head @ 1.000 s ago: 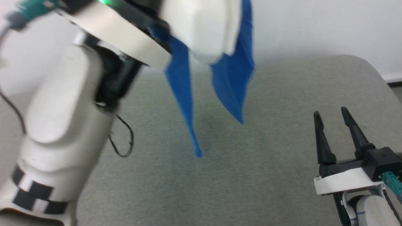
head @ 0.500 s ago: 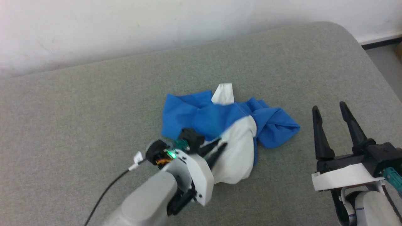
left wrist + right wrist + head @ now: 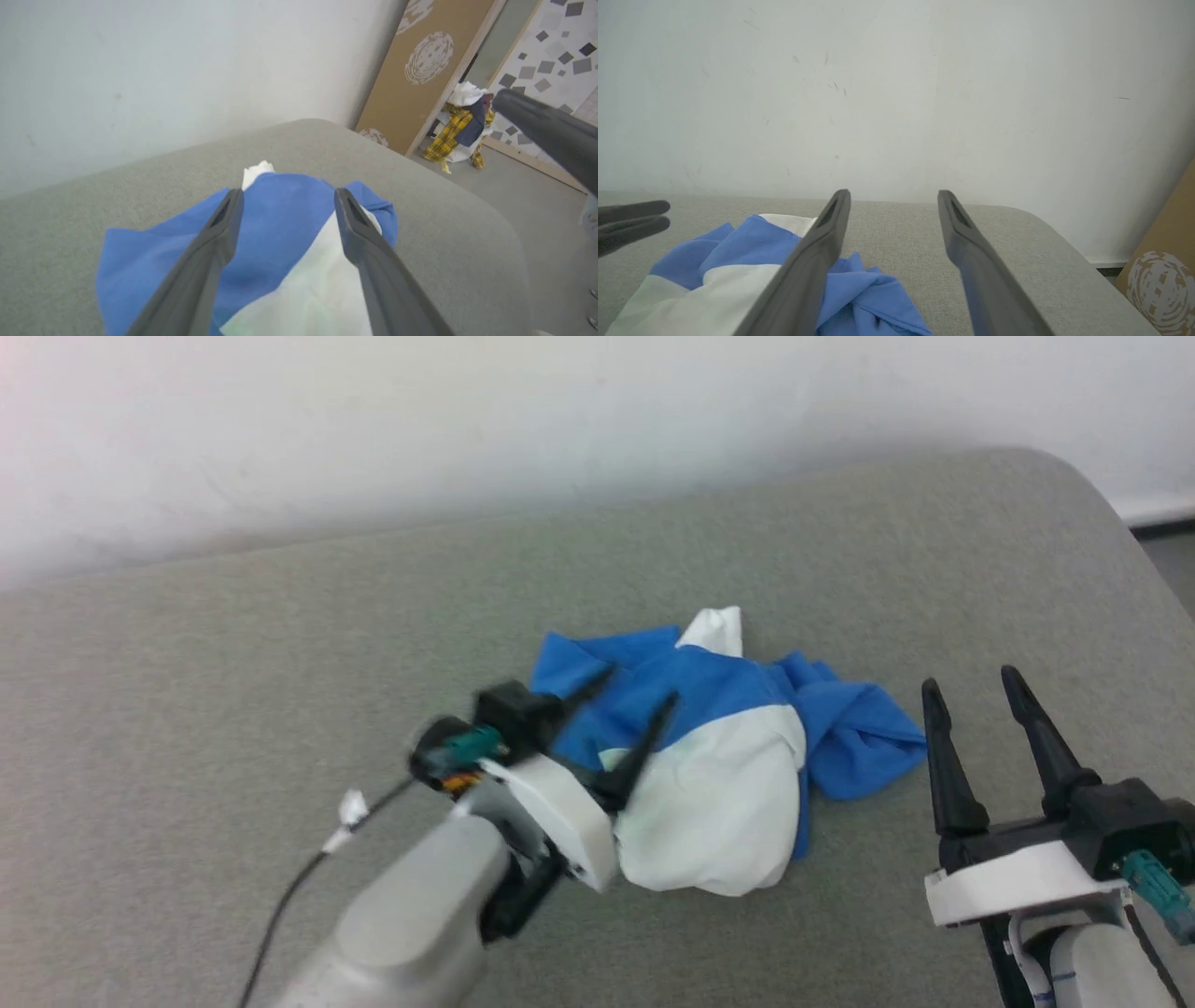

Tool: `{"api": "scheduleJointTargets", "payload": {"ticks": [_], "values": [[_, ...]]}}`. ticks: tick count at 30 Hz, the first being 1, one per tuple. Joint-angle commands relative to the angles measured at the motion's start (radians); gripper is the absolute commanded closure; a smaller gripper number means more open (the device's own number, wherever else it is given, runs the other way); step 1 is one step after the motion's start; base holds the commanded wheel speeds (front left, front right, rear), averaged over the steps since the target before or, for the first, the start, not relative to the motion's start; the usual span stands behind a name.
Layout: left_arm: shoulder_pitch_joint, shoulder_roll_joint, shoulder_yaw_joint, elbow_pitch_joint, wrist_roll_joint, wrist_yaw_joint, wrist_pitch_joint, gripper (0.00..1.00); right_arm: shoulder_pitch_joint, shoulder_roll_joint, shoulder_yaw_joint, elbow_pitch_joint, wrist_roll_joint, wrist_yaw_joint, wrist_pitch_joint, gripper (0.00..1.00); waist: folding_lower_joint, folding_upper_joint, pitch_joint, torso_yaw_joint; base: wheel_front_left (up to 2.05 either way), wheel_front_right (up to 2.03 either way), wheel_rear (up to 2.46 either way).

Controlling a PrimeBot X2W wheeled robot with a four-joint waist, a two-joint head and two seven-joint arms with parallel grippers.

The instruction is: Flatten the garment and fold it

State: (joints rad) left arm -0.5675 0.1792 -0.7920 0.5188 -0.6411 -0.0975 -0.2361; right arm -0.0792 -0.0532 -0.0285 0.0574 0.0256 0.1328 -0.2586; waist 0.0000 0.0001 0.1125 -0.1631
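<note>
Garment (image 3: 728, 775) — blue-and-white, crumpled heap, lying loose

The garment (image 3: 719, 803) lies in a heap near the middle of the fabric-covered table (image 3: 233, 644), with the wall (image 3: 467, 429) behind it. The left gripper (image 3: 639, 683) is over the heap's left part (possibly touching the cloth; blur hides it), and the right gripper (image 3: 969, 679) stands just to its right, apart.

There was one crumpled white-and-blue T-shirt (image 3: 719, 812), one grey fabric-covered surface (image 3: 233, 644), and two black long-fingered grippers: left gripper (image 3: 639, 684), right gripper (image 3: 969, 679).
</note>
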Motion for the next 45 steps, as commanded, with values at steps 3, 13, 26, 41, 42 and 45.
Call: {"api": "scheduleJointTargets", "payload": {"ticks": [3,13,26,41,42,45], "values": [[0.003,0.056,0.068,-0.071,0.005,0.049,-0.019,0.0,0.026,0.003,-0.004,-0.002,-0.015,-0.002,-0.003,0.0,0.0,-0.0001,-0.093,0.092,0.0,0.0,0.0],[0.267,0.167,0.359,-0.376,0.115,0.195,-0.025,0.0,0.088,0.003,0.006,-0.044,-0.007,-0.002,-0.003,0.0,0.0,-0.0001,-0.142,0.152,0.0,0.0,0.0],[0.635,0.049,0.538,-0.495,0.308,0.241,-0.026,0.0,0.152,0.003,0.069,-0.055,0.029,-0.002,-0.003,0.0,0.0,-0.0001,-0.151,0.162,0.0,0.0,0.0],[0.518,0.049,0.478,-0.392,0.358,0.074,0.065,0.0,0.111,0.003,0.081,-0.045,0.057,-0.002,-0.003,0.0,0.0,-0.0001,-0.056,0.094,0.0,0.0,0.0],[0.484,0.058,0.461,-0.39,0.362,0.053,0.103,0.0,0.105,0.003,0.08,-0.047,0.06,-0.002,-0.003,0.0,0.0,-0.0001,-0.04,0.081,0.0,0.0,0.0],[0.381,0.048,0.44,-0.379,0.302,0.012,0.244,0.0,0.081,0.003,0.076,-0.052,0.063,-0.002,-0.003,0.0,0.0,-0.0001,0.013,0.038,0.0,0.0,0.0]]}}
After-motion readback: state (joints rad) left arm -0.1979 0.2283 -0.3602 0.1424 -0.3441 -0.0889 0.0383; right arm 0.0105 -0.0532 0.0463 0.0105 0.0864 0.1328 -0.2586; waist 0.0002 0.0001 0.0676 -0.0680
